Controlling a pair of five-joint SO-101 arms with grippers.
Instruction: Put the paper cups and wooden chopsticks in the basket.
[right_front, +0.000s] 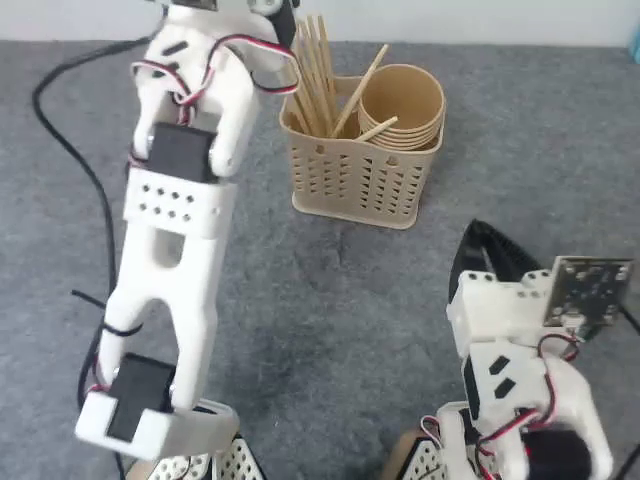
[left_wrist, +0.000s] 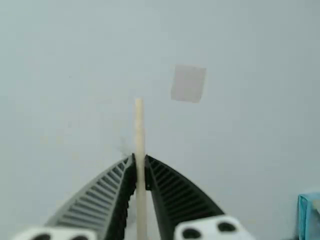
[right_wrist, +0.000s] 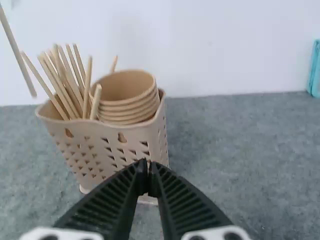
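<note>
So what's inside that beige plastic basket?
A stack of brown paper cups and a bundle of wooden chopsticks beside it. The beige basket's walls hide their lower ends and its floor.

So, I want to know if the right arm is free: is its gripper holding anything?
No, the right gripper is shut with nothing between its jaws, pointing at the basket but short of it.

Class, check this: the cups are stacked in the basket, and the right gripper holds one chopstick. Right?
No: the left gripper holds the chopstick, as the left wrist view shows. The cups are stacked in the basket.
</note>
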